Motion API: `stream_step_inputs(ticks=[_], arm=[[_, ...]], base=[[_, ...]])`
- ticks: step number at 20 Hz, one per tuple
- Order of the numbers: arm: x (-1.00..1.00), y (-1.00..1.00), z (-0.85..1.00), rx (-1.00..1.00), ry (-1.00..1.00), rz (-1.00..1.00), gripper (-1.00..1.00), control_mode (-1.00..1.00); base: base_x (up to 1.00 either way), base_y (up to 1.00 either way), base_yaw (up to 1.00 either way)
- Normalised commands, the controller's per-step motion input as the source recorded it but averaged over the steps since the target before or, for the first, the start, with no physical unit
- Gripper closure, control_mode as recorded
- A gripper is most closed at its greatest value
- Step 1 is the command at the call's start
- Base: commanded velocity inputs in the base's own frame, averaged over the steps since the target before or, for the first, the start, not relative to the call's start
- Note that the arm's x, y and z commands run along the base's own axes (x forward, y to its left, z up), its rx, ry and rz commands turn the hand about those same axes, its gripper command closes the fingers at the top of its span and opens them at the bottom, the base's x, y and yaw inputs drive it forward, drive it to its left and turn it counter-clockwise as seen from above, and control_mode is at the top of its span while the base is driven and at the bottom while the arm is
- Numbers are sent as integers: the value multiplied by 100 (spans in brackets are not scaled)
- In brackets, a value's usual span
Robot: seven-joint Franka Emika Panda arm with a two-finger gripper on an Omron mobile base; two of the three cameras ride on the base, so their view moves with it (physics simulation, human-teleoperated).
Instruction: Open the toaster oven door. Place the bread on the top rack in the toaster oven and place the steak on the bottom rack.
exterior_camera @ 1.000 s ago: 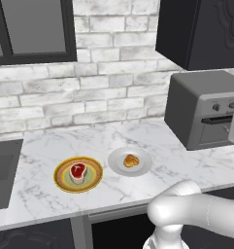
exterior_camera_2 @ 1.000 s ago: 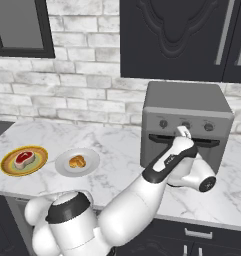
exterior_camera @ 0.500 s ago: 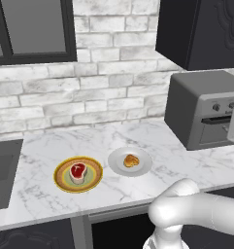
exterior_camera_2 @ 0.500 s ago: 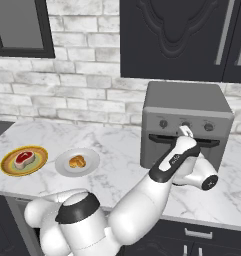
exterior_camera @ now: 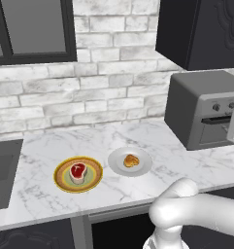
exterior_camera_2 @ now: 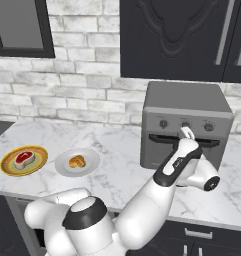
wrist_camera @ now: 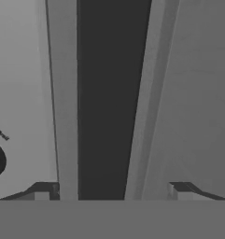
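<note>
We hold pincer [wrist_camera: 111, 189] released, fingers either side of door [exterior_camera_2: 184, 150] handle [wrist_camera: 109, 93]. Handle sits dead ahead, between jaws, long axis crossing gap. Door shut. Bread [exterior_camera_2: 77, 161], steak [exterior_camera_2: 23, 158] well to our left on worktop [exterior_camera_2: 117, 165].

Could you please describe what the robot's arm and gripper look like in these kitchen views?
The arm is made of glossy white rounded segments, with dark grey to black bands at the joints. The wrist section carries a black panel and ends in a black round cap. The gripper has two small dark finger tips with flat, angular ends. No cables or readable markings can be made out.
</note>
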Motion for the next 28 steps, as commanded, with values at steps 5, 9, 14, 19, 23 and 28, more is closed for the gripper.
stream_step_inputs(ticks=[5,9,14,19,23,28], arm=[[3,2,-1,-1,-4,0,100,-100],[17,0,0,-1,0,0,100,-100],[27,2,-2,0,0,0,100,-100],[-5,22,-23,0,0,0,100,-100],[-15,32,-34,-7,2,-2,100,-100],[-3,35,-42,-10,18,-4,100,-100]], base=[[0,0,0],[0,0,0],[0,0,0],[0,0,0],[0,0,0],[0,0,0]])
